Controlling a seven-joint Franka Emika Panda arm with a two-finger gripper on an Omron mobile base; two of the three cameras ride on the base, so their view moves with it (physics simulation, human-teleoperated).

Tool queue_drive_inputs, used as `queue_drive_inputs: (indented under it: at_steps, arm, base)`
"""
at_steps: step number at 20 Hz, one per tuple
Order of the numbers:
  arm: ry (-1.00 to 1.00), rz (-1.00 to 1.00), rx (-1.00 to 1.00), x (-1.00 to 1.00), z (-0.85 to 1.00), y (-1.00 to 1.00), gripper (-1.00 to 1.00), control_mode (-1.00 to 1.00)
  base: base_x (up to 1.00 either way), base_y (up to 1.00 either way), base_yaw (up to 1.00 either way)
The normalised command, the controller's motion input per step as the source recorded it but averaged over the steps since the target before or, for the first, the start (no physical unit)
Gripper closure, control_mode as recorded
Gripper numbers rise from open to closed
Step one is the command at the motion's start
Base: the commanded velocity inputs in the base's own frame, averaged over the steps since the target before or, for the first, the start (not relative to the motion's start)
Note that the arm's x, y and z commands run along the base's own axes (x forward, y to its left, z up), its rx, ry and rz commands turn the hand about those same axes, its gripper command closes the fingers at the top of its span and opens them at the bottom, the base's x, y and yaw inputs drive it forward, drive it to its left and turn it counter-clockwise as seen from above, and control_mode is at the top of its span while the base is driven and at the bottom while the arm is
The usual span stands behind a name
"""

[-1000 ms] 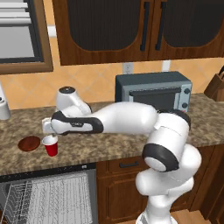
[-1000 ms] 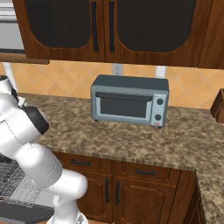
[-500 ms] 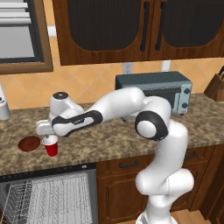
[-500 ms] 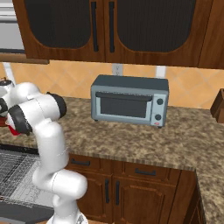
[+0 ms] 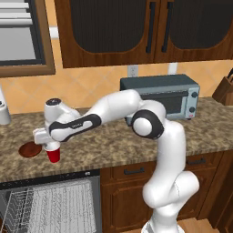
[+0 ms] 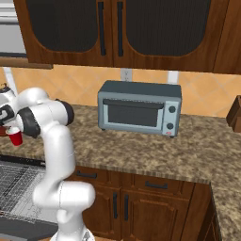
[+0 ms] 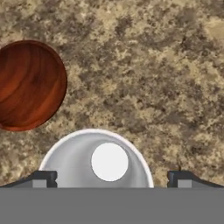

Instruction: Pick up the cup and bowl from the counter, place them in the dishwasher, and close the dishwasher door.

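Note:
The red cup (image 5: 53,155) stands on the granite counter (image 5: 113,150) with the dark reddish-brown bowl (image 5: 30,149) just to its left. My gripper (image 5: 48,144) hangs right over the cup, open, pointing down. In the hand view the cup's white inside (image 7: 96,159) lies between the two fingertips (image 7: 44,178), and the bowl (image 7: 29,85) sits beyond it to the upper left. From the right base view the cup (image 6: 15,138) peeks out beside my hand. The dishwasher (image 5: 50,205) below stands open with its white racks showing, its door (image 6: 23,229) folded down.
A grey-blue toaster oven (image 5: 161,93) stands at the back of the counter behind my arm. A white bottle (image 5: 3,111) is at the far left and a knife block (image 5: 225,91) at the far right. Dark wooden cabinets hang above the counter.
My arm has arched higher, its elbow rising up and back toward the toaster oven. The hand has sunk a little over the cup, jaws still open. Cup and bowl have not moved.

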Motion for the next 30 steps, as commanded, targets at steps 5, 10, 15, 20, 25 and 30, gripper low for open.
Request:
queue_drive_inputs:
  at_steps: [5, 10, 15, 20, 25, 30]
  arm:
    - [0.06, 0.0, -0.01, 0.06, -0.36, -0.33, -1.0, -1.0]
    - [0.01, 0.0, 0.0, 0.05, -0.26, -0.1, -1.0, -1.0]
    - [0.0, 0.0, 0.0, 0.0, -0.12, 0.0, -1.0, -1.0]
    - [0.0, 0.0, 0.0, 0.0, -0.05, 0.0, 1.0, -1.0]
    - [-0.01, 0.0, 0.0, -0.16, 0.0, 0.0, 1.0, -1.0]
    - [-0.11, -0.1, 0.0, -0.97, 0.0, 0.0, 1.0, -1.0]
  base:
    - [0.0, 0.0, 0.0]
    - [0.0, 0.0, 0.0]
    - [0.0, 0.0, 0.0]
    - [0.0, 0.0, 0.0]
    - [0.0, 0.0, 0.0]
    - [0.0, 0.0, 0.0]
